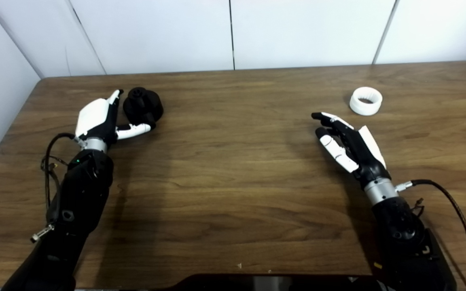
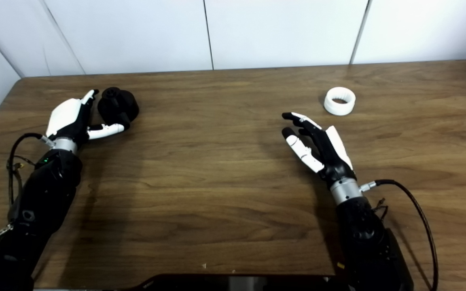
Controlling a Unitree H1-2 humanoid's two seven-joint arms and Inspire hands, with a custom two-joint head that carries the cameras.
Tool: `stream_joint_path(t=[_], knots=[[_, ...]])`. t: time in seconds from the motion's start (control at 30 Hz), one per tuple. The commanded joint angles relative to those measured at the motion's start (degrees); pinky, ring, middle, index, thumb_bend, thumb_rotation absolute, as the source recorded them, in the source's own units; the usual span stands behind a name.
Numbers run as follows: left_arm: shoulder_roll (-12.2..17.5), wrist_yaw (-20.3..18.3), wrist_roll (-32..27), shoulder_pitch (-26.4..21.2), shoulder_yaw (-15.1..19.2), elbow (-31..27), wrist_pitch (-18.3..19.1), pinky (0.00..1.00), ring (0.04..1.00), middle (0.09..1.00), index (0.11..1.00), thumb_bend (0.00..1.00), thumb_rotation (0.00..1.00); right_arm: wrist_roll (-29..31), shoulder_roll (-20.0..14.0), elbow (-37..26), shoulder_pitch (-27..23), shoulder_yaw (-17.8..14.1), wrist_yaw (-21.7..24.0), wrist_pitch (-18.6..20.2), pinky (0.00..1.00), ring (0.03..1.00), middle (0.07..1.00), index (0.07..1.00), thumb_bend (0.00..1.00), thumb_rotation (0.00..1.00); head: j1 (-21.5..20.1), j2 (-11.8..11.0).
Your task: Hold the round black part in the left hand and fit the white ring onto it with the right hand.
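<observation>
The round black part [image 1: 144, 106] rests on the wooden table [image 1: 233, 169] at the far left. My left hand [image 1: 97, 119] is right beside it, open. Its fingers [image 1: 115, 98] stand along the part's left side and its thumb [image 1: 134, 130] reaches under the part's near edge; I cannot tell whether they touch it. The white ring [image 1: 365, 101] lies flat on the table at the far right. My right hand [image 1: 346, 141] is open and empty, palm turned left, a short way in front and to the left of the ring. Both also show in the right eye view: the part [image 2: 119, 106] and the ring [image 2: 339, 101].
White wall panels [image 1: 233, 32] close off the table's far edge and left side. A dark flat object [image 1: 265, 282] lies at the near edge. Cables [image 1: 455, 210] trail from both wrists.
</observation>
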Motion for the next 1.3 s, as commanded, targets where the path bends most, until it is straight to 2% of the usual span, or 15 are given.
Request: stream_joint_path(t=[0.0,0.23,0.43,0.77,0.9,1.0,1.27], knots=[[1.39,0.82,0.36,-3.4,-0.22,-1.51,-0.35,1.0,0.975,0.935,0.965,1.0,0.59,0.05,-0.3,-0.93,-1.72,-0.33,-0.16,-0.94,0.85,0.884,0.878,0.817,0.54,0.89,0.03,0.02],[0.9,1.66,0.62,-4.76,-1.38,0.17,0.13,1.0,0.97,0.942,0.97,1.0,0.59,-0.45,-0.56,-1.64,-1.36,-0.19,-0.11,-0.54,0.86,0.888,0.883,0.819,0.54,0.89,-0.56,0.06],[0.38,1.91,-0.44,-5.69,-1.07,1.3,-0.07,1.0,0.969,0.94,0.965,1.0,0.57,-0.39,-0.48,-2.28,-1.14,-0.17,0.06,-0.04,0.86,0.889,0.885,0.82,0.55,0.89,-0.88,0.2],[-0.05,3.32,-0.95,-6.8,-1.09,3.09,-1.01,1.0,0.963,0.935,0.955,1.0,0.6,-0.9,-0.49,-2.95,-0.55,-0.07,0.06,0.13,0.86,0.888,0.886,0.818,0.55,0.89,-1.32,0.34],[-0.93,6.43,-1.12,-7.0,-0.23,3.38,-1.13,0.96,0.891,0.866,0.875,1.0,0.51,-0.82,-0.46,-3.34,-0.24,-0.12,0.24,0.38,0.85,0.887,0.884,0.816,0.55,0.89,-1.42,0.41],[-1.71,9.35,-1.45,-7.34,0.56,4.76,-1.33,0.94,0.84,0.801,0.807,0.96,0.42,-0.93,-0.49,-3.5,-0.04,-0.12,0.25,0.54,0.85,0.884,0.883,0.812,0.54,0.89,-1.37,0.5],[-2.23,12.98,-2.26,-7.49,0.9,7.01,-1.42,0.96,0.774,0.721,0.72,0.89,0.27,-0.84,-0.93,-3.43,-0.04,-0.42,0.17,0.04,0.84,0.879,0.878,0.808,0.55,0.9,-1.29,0.61]])
